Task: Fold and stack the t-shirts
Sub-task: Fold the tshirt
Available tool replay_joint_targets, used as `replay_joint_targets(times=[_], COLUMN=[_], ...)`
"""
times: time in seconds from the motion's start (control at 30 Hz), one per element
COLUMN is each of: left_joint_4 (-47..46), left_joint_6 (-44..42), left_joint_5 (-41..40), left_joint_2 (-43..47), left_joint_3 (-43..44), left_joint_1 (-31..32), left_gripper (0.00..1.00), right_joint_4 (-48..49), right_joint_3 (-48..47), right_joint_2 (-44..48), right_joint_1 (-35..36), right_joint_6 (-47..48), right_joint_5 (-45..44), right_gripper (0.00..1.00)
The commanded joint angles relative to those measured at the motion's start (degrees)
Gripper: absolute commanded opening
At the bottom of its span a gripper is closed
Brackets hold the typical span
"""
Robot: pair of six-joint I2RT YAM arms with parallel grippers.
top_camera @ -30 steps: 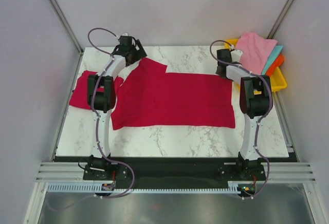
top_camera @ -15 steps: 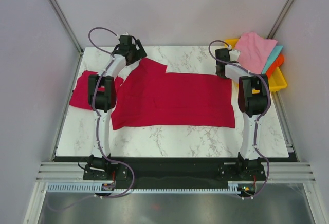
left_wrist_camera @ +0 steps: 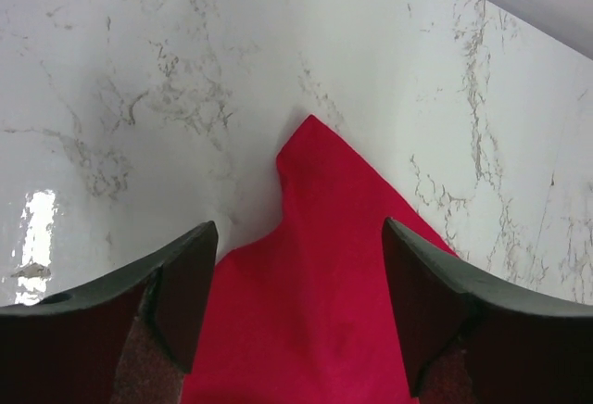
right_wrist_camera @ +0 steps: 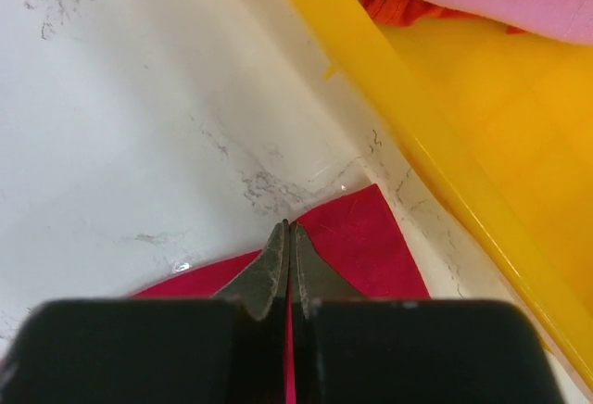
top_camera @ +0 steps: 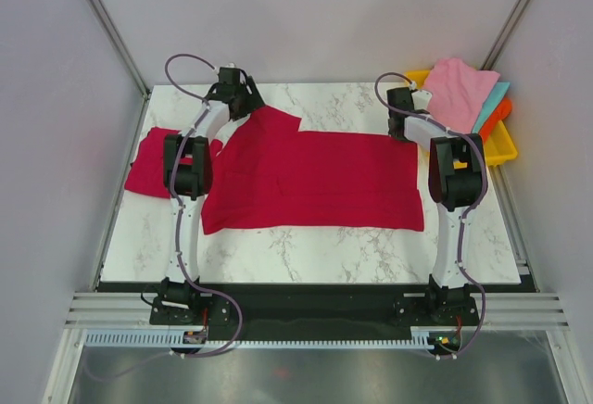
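Red t-shirt (top_camera: 315, 177) lay spread across the middle of the marble table (top_camera: 352, 246) in the top view, with a second t-shirt (top_camera: 146, 168) bunched at the left edge. The left gripper (top_camera: 239, 100) and right gripper (top_camera: 400, 126) sat at its far corners. In the left wrist view, the fingers (left_wrist_camera: 185, 274) stood wide apart over a pointed cloth corner. In the right wrist view, the jaws were pinched together on the shirt's edge, just beside a yellow tray (right_wrist_camera: 417, 135).
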State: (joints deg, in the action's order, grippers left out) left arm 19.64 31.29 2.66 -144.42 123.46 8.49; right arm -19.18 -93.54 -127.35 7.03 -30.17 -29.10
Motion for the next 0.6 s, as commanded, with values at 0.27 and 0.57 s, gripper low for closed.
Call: replay_joint_targets(times=[0.27,0.57], left_joint_4=[0.67,0.84], left_joint_6=[-0.35,0.17], left_joint_5=[4.28,3.24], left_joint_2=[-3.5,-2.02], left_joint_3=[5.21,4.78], left_joint_1=[0.65,-0.05], left_gripper=[0.43,0.02], right_joint_4=[-0.6,0.46], right_joint_3=[1.52,2.92], right_joint_2=[1.66,2.81], right_joint_1=[0.71,0.71], right_joint_6=[0.2,-0.06], right_joint_5=[-1.83,-2.27], right_gripper=[0.0,0.0])
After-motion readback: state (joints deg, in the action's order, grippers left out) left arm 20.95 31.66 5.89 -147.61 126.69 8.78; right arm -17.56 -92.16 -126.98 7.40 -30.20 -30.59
